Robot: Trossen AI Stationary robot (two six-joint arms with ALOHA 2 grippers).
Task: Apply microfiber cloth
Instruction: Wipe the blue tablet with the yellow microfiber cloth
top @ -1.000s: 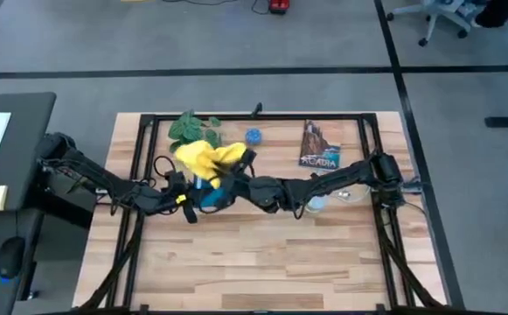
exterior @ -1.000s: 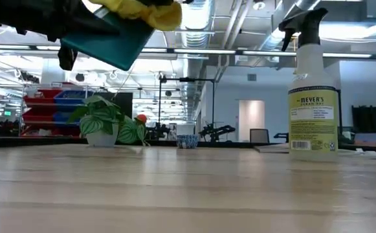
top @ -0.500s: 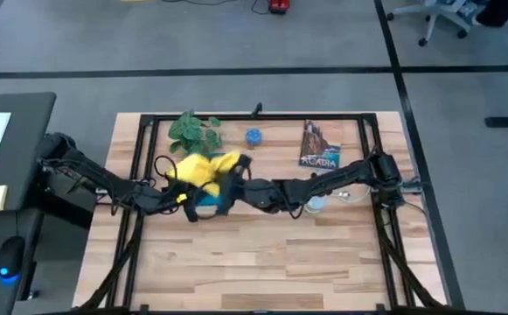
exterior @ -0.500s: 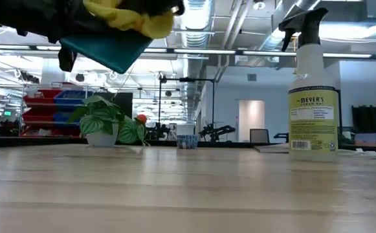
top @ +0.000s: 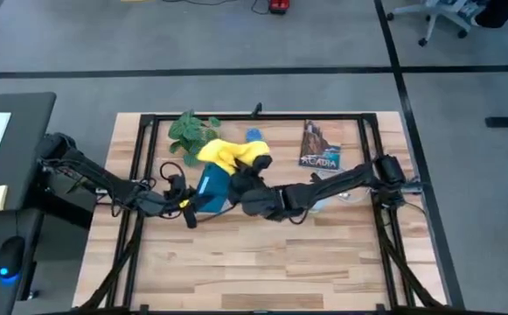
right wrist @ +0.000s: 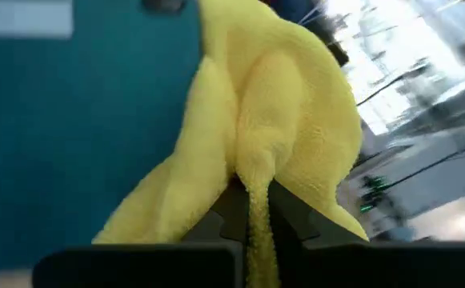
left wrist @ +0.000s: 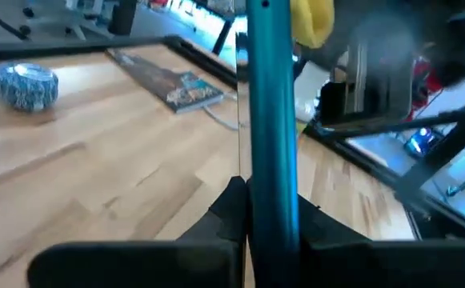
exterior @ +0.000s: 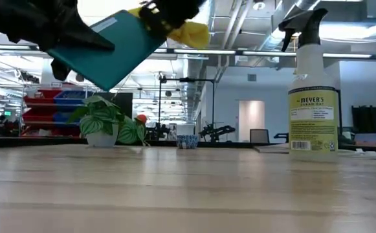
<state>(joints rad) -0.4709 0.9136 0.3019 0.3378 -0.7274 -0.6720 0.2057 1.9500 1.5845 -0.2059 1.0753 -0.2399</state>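
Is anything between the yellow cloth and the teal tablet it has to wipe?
Nothing visible. The right gripper pinches the microfiber cloth right against the teal tablet, which the left gripper holds off the table.

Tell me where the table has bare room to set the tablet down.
The near half of the table, nearer than both arms, is bare. The far edge is crowded: plant, small blue round object, book, with the spray bottle on the right.

Both arms raised mid-table, fingers (right wrist: 248, 210) clamped.
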